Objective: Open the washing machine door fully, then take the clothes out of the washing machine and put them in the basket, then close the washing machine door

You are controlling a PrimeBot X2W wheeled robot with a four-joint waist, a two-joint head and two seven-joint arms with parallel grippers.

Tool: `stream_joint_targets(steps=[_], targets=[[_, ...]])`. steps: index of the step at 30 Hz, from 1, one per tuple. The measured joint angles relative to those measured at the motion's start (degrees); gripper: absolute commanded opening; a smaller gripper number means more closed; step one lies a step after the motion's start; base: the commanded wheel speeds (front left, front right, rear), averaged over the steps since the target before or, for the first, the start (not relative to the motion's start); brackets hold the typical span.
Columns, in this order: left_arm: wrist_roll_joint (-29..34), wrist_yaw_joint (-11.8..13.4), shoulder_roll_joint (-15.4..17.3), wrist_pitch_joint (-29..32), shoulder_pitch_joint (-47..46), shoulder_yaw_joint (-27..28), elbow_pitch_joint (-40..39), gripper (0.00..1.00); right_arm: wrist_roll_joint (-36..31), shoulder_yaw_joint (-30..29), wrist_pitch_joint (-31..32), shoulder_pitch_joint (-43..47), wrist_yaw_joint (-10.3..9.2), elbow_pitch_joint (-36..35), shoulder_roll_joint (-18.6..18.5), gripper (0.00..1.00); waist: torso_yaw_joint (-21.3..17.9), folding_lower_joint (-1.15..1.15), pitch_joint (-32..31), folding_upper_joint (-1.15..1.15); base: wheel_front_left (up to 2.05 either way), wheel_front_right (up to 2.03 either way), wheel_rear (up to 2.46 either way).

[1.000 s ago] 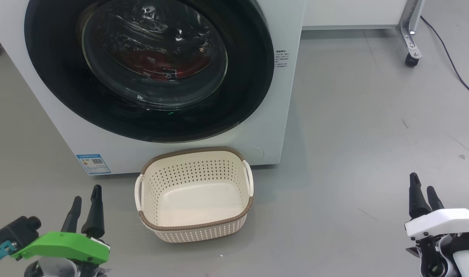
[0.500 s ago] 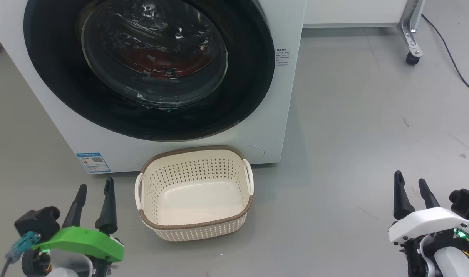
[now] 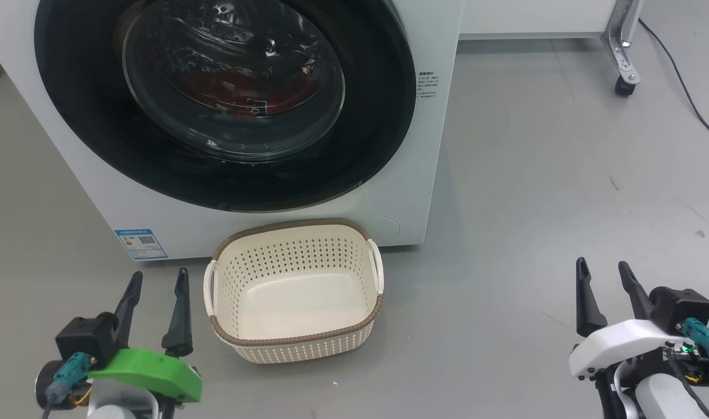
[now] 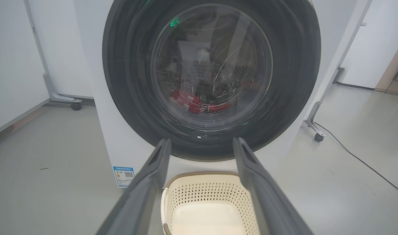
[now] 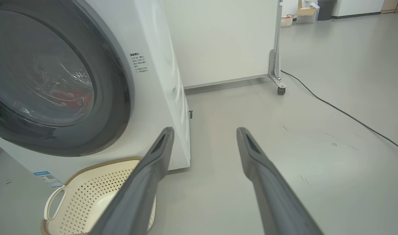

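Note:
The white washing machine [image 3: 430, 151] [image 4: 107, 140] [image 5: 159, 71] stands ahead with its round black door [image 3: 75, 116] [image 4: 127, 81] [image 5: 117, 98] shut flat against the front. Red clothes [image 3: 238, 93] [image 4: 195, 102] [image 5: 73, 98] lie low in the drum behind the glass bowl. The empty cream basket [image 3: 293, 291] [image 4: 205, 205] [image 5: 97, 192] sits on the floor right in front of the machine. My left gripper [image 3: 159, 279] [image 4: 200, 143] is open, low at the basket's left. My right gripper [image 3: 602, 270] [image 5: 204, 132] is open over bare floor, far right of the basket.
A blue label [image 3: 140, 243] marks the machine's lower left front. A white panel on a metal leg with a caster [image 3: 621, 87] [image 5: 280, 90] stands behind at the right, and a black cable [image 3: 686, 96] [image 5: 342, 114] runs across the grey floor there.
Both grippers have come inward and higher in the head view, and both have stayed open. The picture has shifted slightly as the camera moved.

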Motion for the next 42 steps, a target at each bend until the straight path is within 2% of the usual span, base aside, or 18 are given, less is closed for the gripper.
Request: stream_joint_targets(steps=[16,40,41,42], targets=[[10.44,1.02,0.15,-2.78,0.0,-0.99,0.26,1.0,-9.71,2.6,-2.65,-0.41,-2.01,0.33,-0.66,1.0,-0.04,0.0,-0.2,0.0,0.0,0.0,0.0],[10.44,0.99,-0.47,-2.92,0.01,0.14,2.63,1.0,-9.89,1.25,-2.72,-0.5,-2.38,0.68,0.14,1.0,0.1,0.0,-0.37,0.0,0.0,0.0,0.0],[10.45,0.98,-0.51,-2.92,0.01,0.18,2.69,1.0,-9.89,1.14,-2.72,-0.5,-2.37,0.68,0.19,0.47,0.11,0.0,-0.37,0.0,0.0,0.0,0.0],[10.45,0.92,-0.58,-2.92,0.01,0.25,2.8,1.0,-9.89,0.91,-2.72,-0.5,-2.37,0.64,0.22,0.0,0.13,0.0,-0.37,0.0,0.0,0.0,0.0]])
